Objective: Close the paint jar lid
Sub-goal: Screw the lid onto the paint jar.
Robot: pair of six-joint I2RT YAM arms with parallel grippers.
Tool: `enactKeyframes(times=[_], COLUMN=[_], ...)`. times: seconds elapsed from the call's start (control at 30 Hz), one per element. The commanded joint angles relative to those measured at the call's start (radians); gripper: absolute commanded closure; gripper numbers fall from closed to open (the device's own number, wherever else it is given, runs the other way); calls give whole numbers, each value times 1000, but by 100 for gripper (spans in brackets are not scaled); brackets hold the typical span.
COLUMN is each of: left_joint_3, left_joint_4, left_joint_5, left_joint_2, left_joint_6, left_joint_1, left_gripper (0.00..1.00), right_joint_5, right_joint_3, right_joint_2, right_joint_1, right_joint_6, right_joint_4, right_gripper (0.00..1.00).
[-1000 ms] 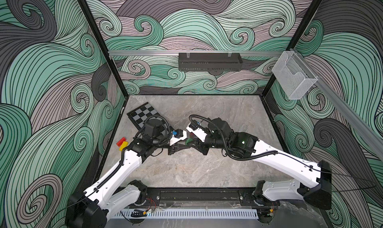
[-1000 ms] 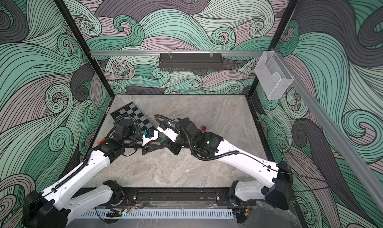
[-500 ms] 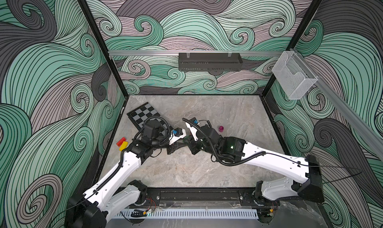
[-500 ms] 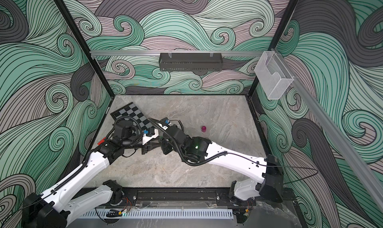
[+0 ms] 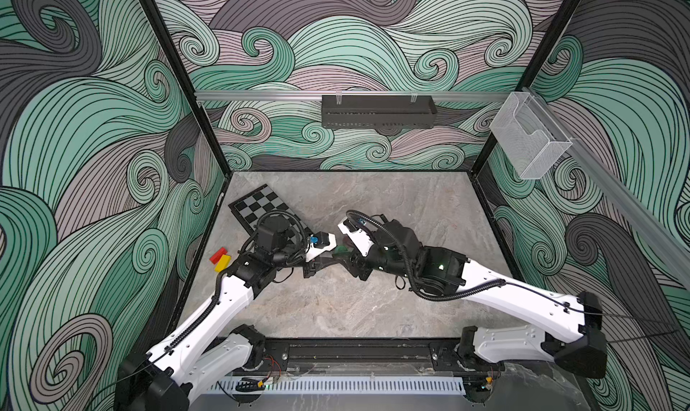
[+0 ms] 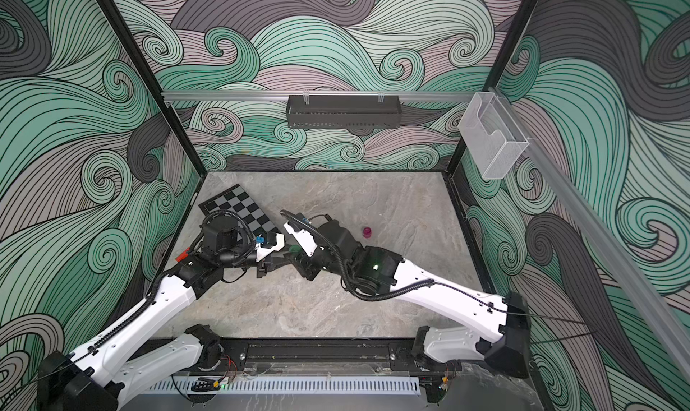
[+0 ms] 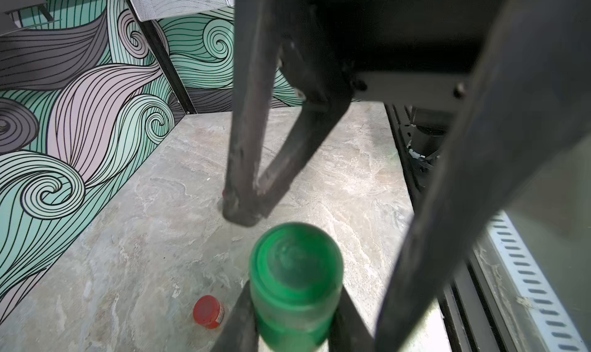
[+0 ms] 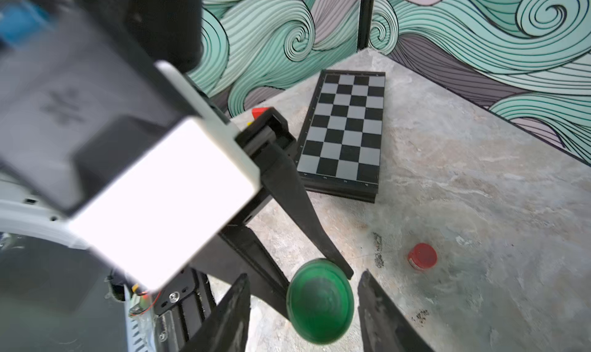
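The green paint jar (image 7: 295, 305) is near the middle of the counter (image 5: 354, 308), a little toward the robot's left, and its green lid (image 8: 320, 302) sits on top of it. How tightly the lid is seated cannot be told, nor whether the jar's base touches the counter. The left hand (image 7: 294, 324) is clenched on the jar, with its dark fingers (image 7: 238, 324) pressed against opposite sides of the body below the lid. The right hand (image 8: 303, 274) faces it from the other side and is released. Its two fingers stand on either side of the lid, one with a clear gap and the other just beside the rim, and neither presses on it. In both top views the two hands meet tip to tip, and the jar shows only as a green glimpse between them. A small red jar (image 8: 422, 257) with its lid on stands on the counter just behind the green jar, between the two arms. A folded chessboard (image 8: 345, 126) lies flat toward the back left corner, behind the left arm. A red block (image 5: 218, 255) and a yellow block (image 5: 223, 264) lie touching at the counter's left edge.
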Motion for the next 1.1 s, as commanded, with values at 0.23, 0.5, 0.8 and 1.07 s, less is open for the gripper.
enactKeyframes(times=[0.23, 0.5, 0.8, 1.07], left_joint_3=[73, 99, 113, 116], left_joint_4=[-50, -107, -141, -148], left_joint_5=[190, 290, 315, 313], left_joint_2=[33, 78, 109, 109], left_joint_6=[34, 63, 87, 93], left_joint_1=[-3, -3, -3, -3], left_gripper=[79, 79, 79, 79], right_joint_5=[-520, -648, -599, -567], right_joint_3=[-89, -108, -91, -38], right_joint_2=[-142, -130, -67, 10], right_joint_1=[-249, -277, -227, -199], right_joint_6=[-222, -330, -447, -482], right_joint_4=[65, 30, 14, -32], right_gripper=[21, 17, 23, 35])
